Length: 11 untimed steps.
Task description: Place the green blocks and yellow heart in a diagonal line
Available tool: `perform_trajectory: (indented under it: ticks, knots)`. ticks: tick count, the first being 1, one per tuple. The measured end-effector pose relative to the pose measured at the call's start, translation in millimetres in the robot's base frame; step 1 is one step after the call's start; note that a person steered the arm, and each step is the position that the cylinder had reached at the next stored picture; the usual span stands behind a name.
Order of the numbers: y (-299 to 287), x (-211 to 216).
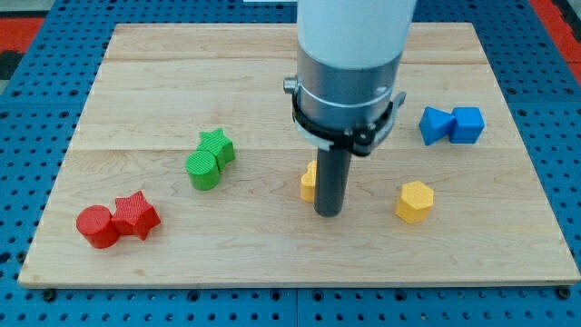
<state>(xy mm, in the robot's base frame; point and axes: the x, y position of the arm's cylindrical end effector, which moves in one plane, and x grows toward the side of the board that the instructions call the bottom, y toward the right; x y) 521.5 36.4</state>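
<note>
Two green blocks sit together left of the board's middle: a green star [218, 145] and, touching it just below-left, a green cylinder [203, 171]. A yellow block [310, 182], mostly hidden behind my rod, sits near the middle; its rounded lobe and notch can be made out, so I can tell it is the heart. My tip [329, 213] rests on the board just right of and slightly below this yellow block, touching or nearly touching it. The green blocks lie well to the tip's left.
A yellow hexagon [415, 201] lies right of the tip. Two blue blocks [451, 125] touch each other at the upper right. A red cylinder [97, 226] and a red star [136, 214] touch at the lower left. The wooden board [136, 73] sits on a blue pegboard.
</note>
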Motion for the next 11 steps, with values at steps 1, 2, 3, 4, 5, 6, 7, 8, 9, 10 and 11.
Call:
perform_trajectory:
  ticks: [1, 2, 3, 4, 5, 6, 7, 8, 9, 10, 11]
  knots:
    - [-5.1, -44.8]
    - [-5.8, -91.0]
    - [-5.8, -133.9]
    - [-5.8, -139.0]
    - [-5.8, -55.5]
    - [-5.8, -40.4]
    - [-29.7, -37.9]
    - [-113.7, -30.9]
    - [-132.7, -30.8]
    - [-144.5, -30.8]
    - [-164.9, -34.0]
